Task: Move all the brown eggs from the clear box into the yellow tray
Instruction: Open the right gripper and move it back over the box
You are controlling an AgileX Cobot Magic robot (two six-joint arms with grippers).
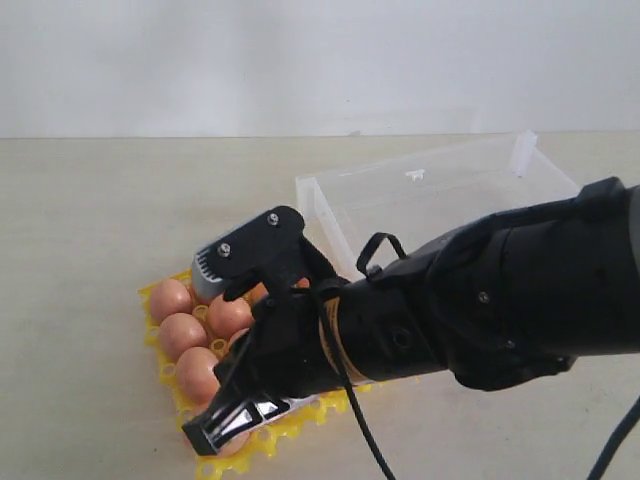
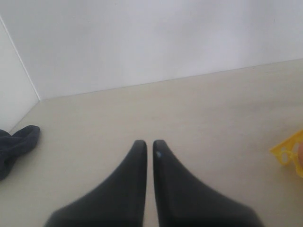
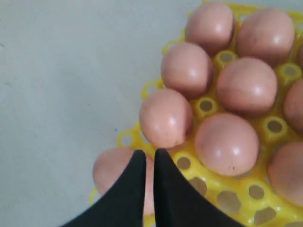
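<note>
Desk (image 1: pixel 80 250): flat, matte, pale beige surface that carries all items.

Right arm (image 1: pixel 500 300): black casing with a slight gloss, reaching over the tray.

Box (image 1: pixel 450 200): clear, thin-walled plastic. It is rectangular with low walls and a raised tab at one corner, and it stands just behind the tray.

Tray (image 1: pixel 285 428): bright yellow moulded plastic, a lattice of round cups with hollow pegs between them.

Eggs (image 1: pixel 182 335): smooth, orange-brown ovals. Every egg in view sits in a tray cup.

Right end effector (image 3: pixel 147 153): two black tapered fingers pressed together, pinching nothing. It is directly over an egg at a tray corner.

Left end effector (image 2: pixel 146 144): same shape, fingers pressed together, pinching nothing. It is over bare desk, with a tray corner at the edge of its view.
</note>
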